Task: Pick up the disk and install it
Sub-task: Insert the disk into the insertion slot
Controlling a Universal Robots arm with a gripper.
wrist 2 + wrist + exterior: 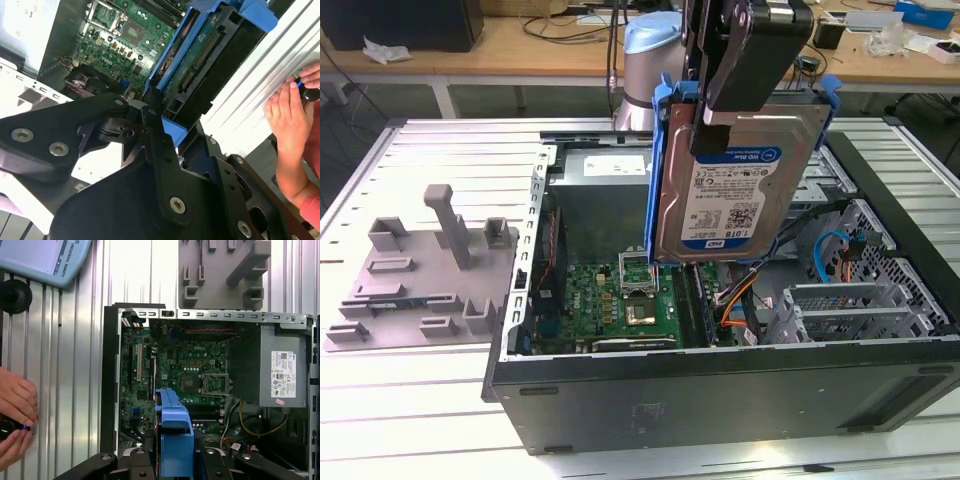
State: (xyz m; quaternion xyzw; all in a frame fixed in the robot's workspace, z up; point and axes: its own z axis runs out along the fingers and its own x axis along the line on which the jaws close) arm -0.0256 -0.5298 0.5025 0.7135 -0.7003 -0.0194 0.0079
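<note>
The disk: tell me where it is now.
In the exterior view the disk hangs upright in the claw, above the open computer case.

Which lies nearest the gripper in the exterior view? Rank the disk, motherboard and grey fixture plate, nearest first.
1. The disk: clamped in the gripper, above the case.
2. The motherboard: below, inside the open case.
3. The grey fixture plate: outside the case, on the exterior view's left.

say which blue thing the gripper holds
The blue carrier frame clipped around the disk, up above the computer case; the blue cable lies inside it.
</note>
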